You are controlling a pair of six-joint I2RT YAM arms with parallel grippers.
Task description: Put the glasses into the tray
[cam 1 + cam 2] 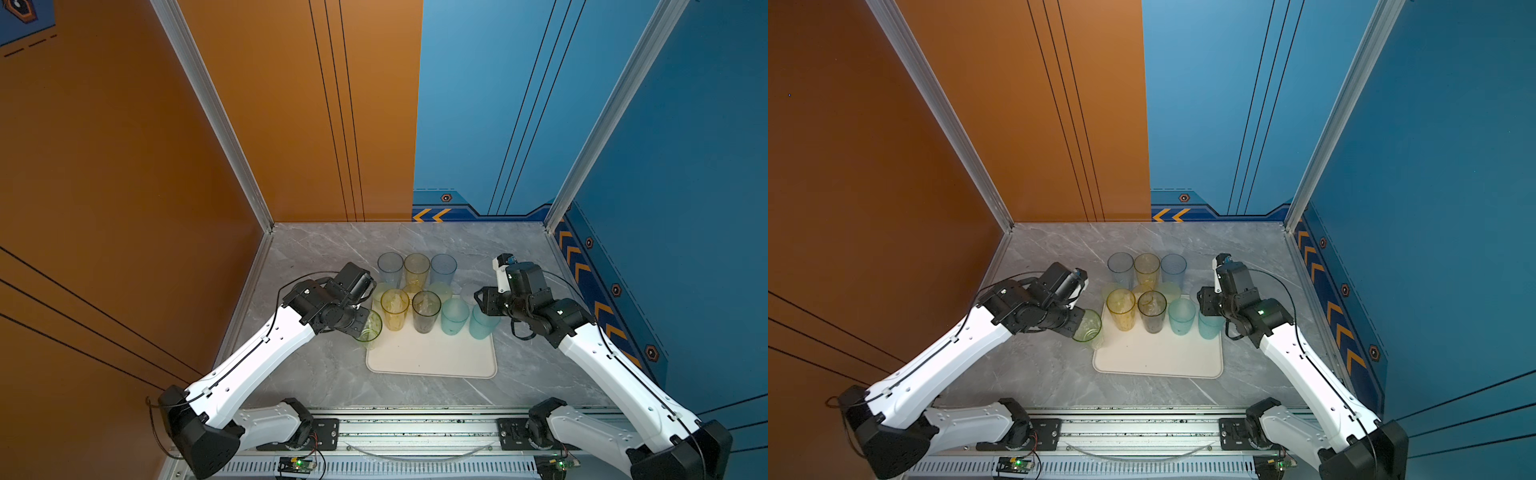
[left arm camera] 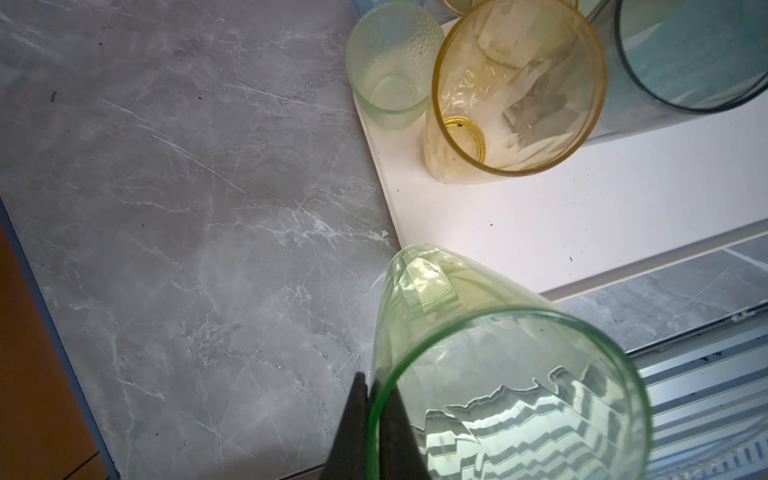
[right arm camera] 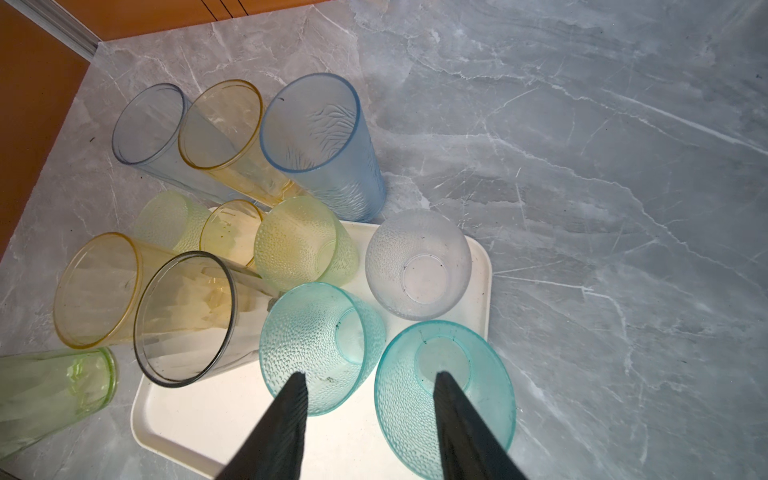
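A cream tray (image 1: 432,359) and, behind it, three tall tumblers (image 1: 417,268) are borne directly by the grey marble table (image 1: 324,374).

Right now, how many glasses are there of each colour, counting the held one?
Blue glasses: 2
Yellow glasses: 3
Pale yellow-green glasses: 2
Green glass: 1
Smoky grey glass: 1
Teal glasses: 2
Clear glass: 1
Total: 12

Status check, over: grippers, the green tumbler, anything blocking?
Left gripper shut on rim of green tumbler, at left edge of tray. Right gripper open over teal tumblers. Yellow tumbler close alongside.
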